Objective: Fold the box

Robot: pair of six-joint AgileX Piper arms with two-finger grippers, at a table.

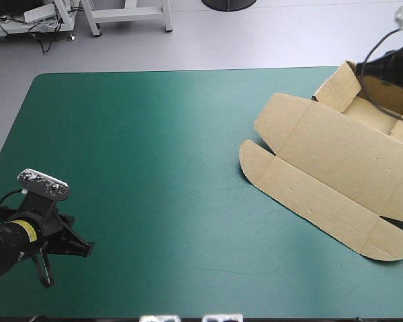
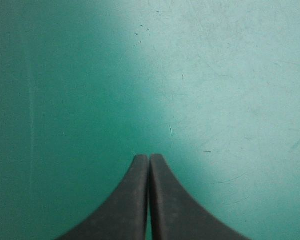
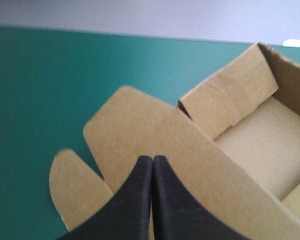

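Partly walled brown box, lid flaps rounded.

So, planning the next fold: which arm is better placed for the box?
Right. The right gripper is over the box; the left gripper sits far off over bare cover.

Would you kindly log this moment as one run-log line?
box: tray open, lid flat | left gripper: shut, over teal-green cover | right gripper: shut, above box
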